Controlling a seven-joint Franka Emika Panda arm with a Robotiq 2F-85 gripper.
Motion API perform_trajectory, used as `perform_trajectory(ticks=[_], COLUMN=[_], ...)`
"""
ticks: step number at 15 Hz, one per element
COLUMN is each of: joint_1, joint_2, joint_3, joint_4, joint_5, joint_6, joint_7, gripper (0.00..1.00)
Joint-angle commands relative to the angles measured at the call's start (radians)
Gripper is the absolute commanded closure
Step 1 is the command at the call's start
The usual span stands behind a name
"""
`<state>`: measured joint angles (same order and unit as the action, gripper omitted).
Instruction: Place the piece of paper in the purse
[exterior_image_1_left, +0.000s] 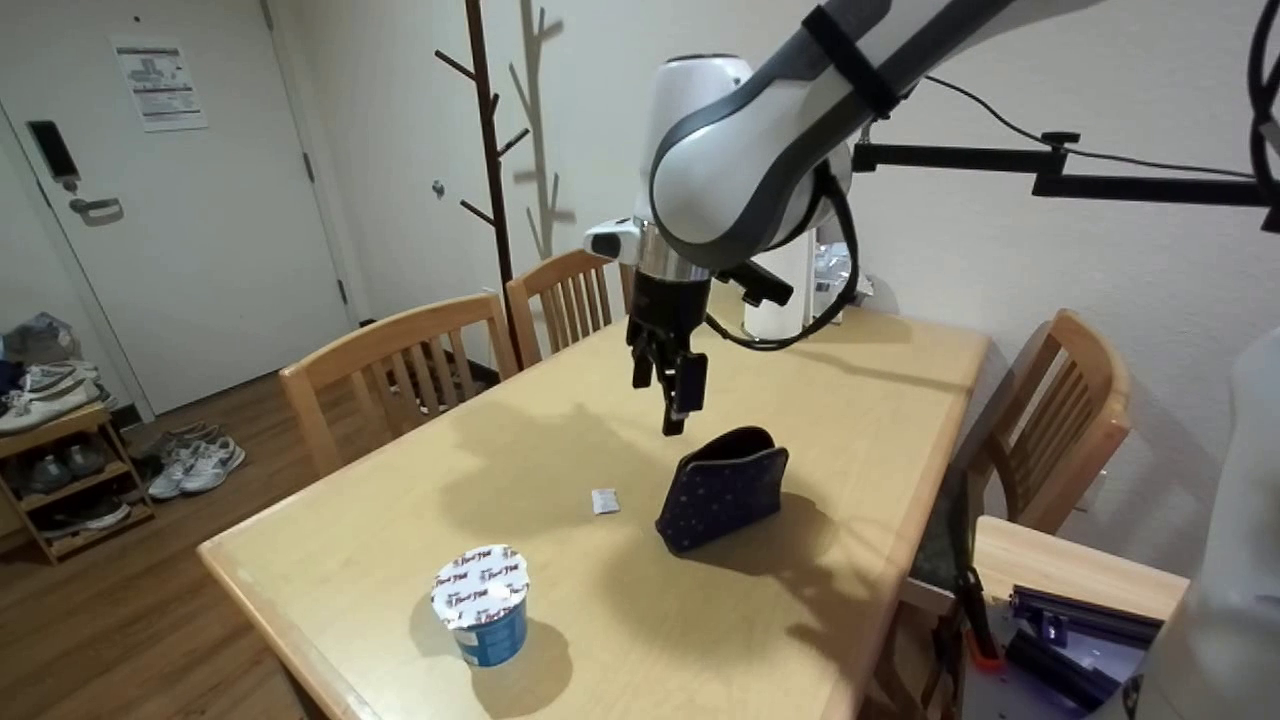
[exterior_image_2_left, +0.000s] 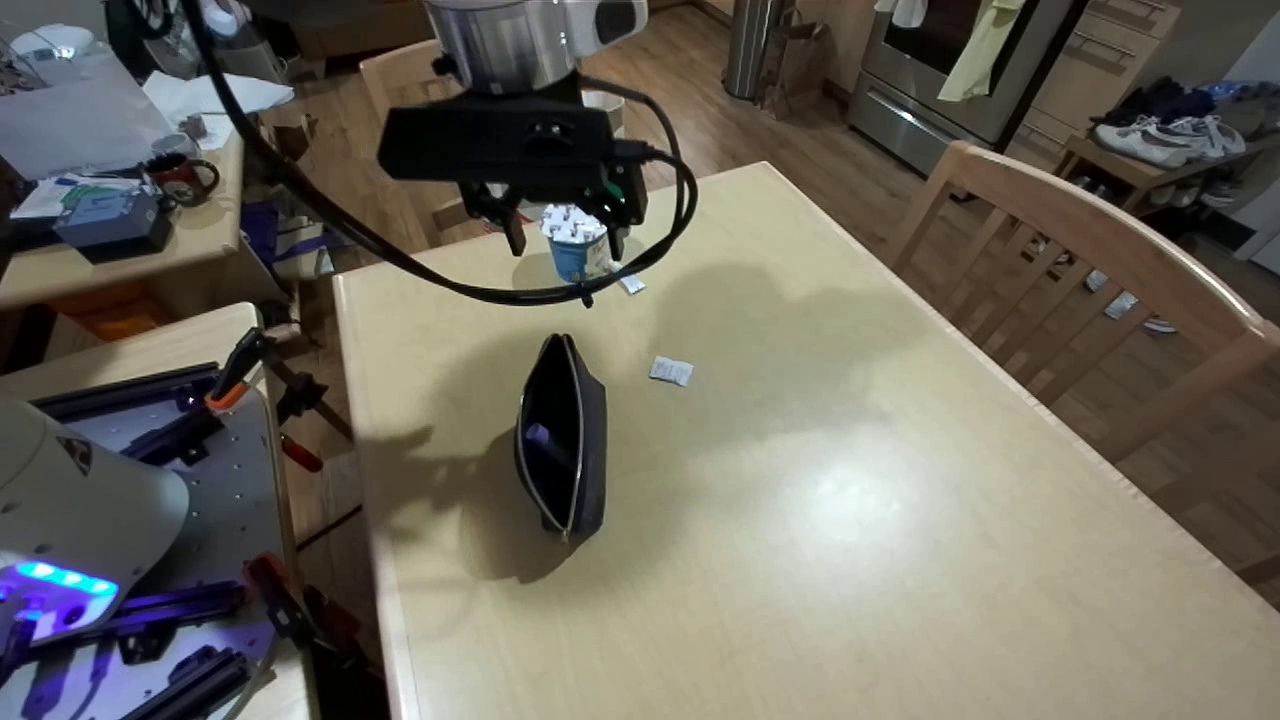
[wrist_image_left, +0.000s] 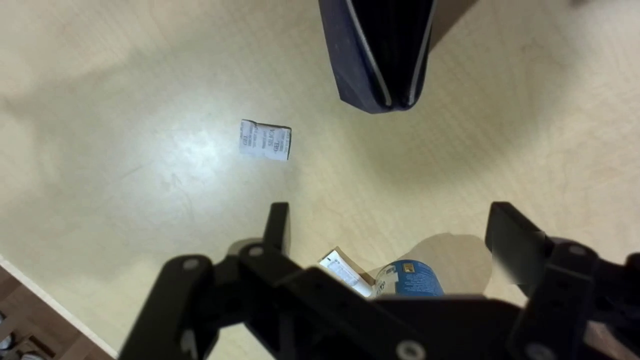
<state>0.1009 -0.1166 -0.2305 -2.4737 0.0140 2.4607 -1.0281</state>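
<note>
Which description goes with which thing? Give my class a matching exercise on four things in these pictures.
Things
1. silica gel packet
2. zippered pouch
3. lidded cup
4. gripper

Descriptions
A. dark navy, standing, mouth open
B. raised in the air, spread, empty
C. white, printed, lying flat
D. brighter blue sides, patterned white top

Pairs: 1-C, 2-A, 3-D, 4-B

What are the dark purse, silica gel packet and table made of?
The purse looks like coated fabric or faux leather: smooth, slightly shiny sides. The packet seems matte paper, perhaps film: creased edge, printed lettering. The table looks like glossy pale wood or laminate: visible grain, glare.
</note>
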Motion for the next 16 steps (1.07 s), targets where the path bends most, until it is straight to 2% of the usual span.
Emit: perform_trajectory(ticks=[1, 4, 8, 11, 13, 16], joint_1=[-0.064, -0.098, -0.142, -0.191, -0.197, -0.168], joint_2=[0.134, 0.242, 0.377, 0.426, 0.449, 0.45], joint_3=[0.047, 0.077, 0.15, 0.221, 0.227, 0.167], joint_4=[0.096, 0.171, 0.255, 0.281, 0.291, 0.265], joint_5=[-0.009, -0.001, 0.006, 0.086, 0.065, -0.028], joint_6=[0.009, 0.016, 0.049, 0.088, 0.108, 0.178], joint_7=[-0.028, -0.071, -0.163, -0.215, -0.143, 0.069], gripper=[0.0, 0.0, 0.0, 0.0, 0.0, 0.0])
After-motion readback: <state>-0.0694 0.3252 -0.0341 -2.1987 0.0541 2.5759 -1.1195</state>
